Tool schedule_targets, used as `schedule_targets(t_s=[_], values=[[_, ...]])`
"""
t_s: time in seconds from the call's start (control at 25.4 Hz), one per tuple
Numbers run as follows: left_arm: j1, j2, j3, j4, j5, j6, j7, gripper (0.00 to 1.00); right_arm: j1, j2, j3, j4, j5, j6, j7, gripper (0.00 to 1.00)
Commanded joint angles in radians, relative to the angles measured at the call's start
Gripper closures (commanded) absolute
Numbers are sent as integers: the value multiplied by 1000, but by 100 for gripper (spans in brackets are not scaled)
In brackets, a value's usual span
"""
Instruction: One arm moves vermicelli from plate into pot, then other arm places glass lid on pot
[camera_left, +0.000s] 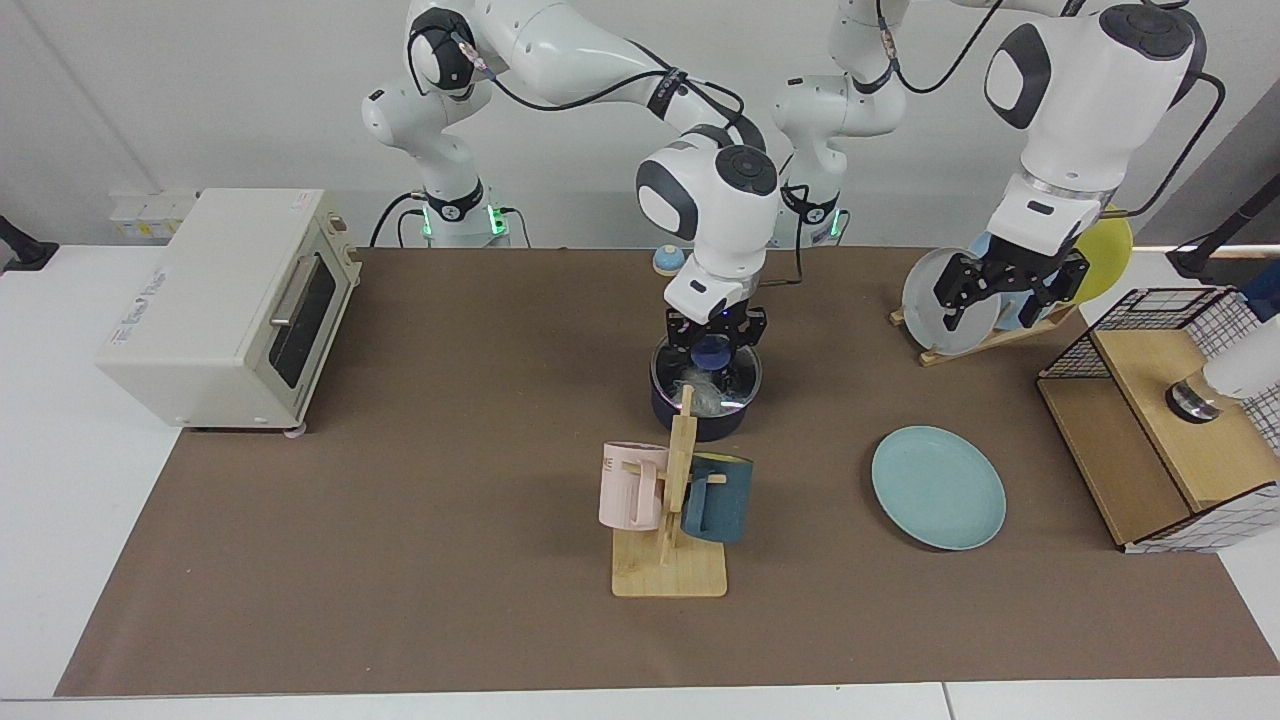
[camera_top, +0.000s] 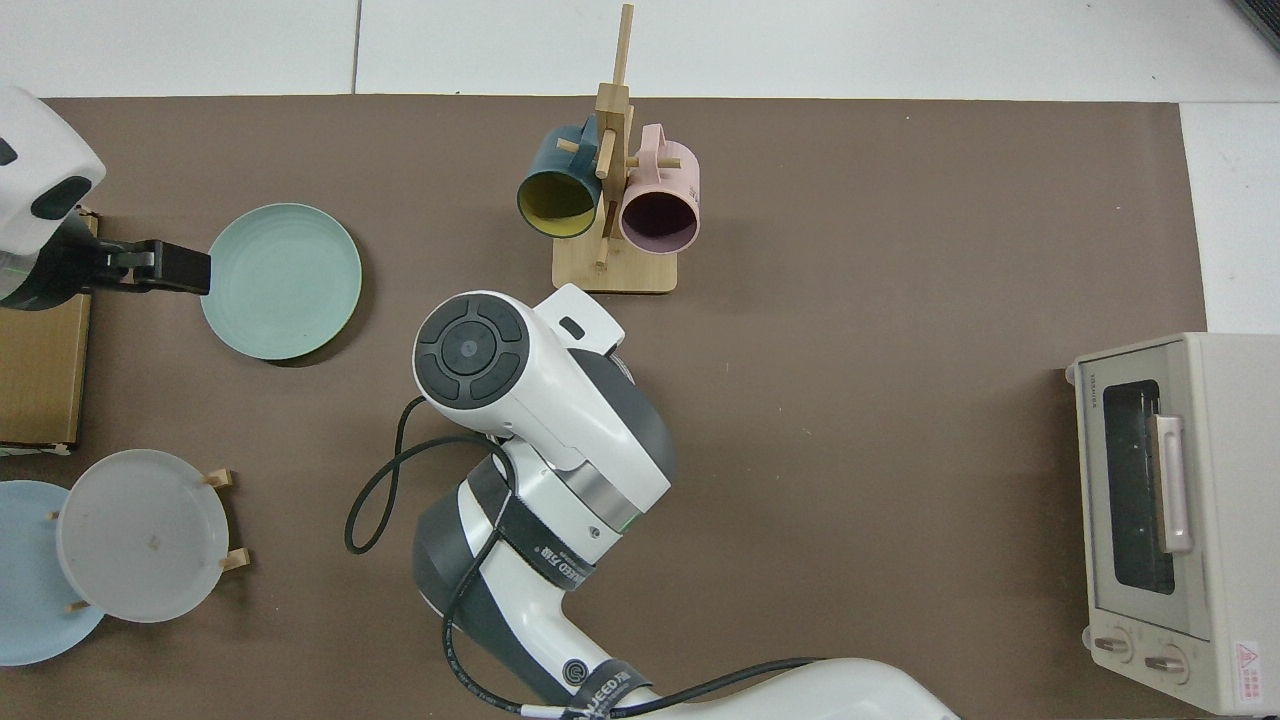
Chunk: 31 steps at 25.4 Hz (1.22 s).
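The right gripper (camera_left: 715, 335) gripped the blue knob of the glass lid (camera_left: 708, 375), seated on the pot (camera_left: 700, 415) directly beneath. Lid placement appeared nearly complete; release was due next. The left gripper (camera_left: 1010, 290) waited open, empty, well aside.

A plain white wall (camera_left: 200, 90) rises behind a white table (camera_left: 60, 400) covered by a brown mat (camera_left: 420, 480).

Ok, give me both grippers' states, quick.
Right gripper: shut on the blue knob of the round clear glass lid, over the dark navy pot.
Left gripper: open, empty, waiting aloft.
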Motion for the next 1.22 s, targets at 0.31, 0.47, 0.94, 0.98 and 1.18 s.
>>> schedule_targets(t_s=[0.31, 0.47, 0.94, 0.98, 1.18], values=[[-15, -16, 12, -5, 3, -19, -2, 0, -10, -69, 5, -105, 32, 48, -22, 100], [-13, -16, 12, -5, 2, -17, -2, 0, -10, -69, 5, -105, 32, 51, -23, 100], [-13, -16, 12, -5, 3, -17, -2, 0, -10, -67, 5, -106, 30, 74, -28, 100], [-15, -16, 12, -5, 2, -17, -2, 0, -10, -67, 3, -106, 29, 72, -28, 100], [-13, -16, 12, -5, 3, -17, -2, 0, -10, -75, 3, -131, 24, 92, -30, 100]])
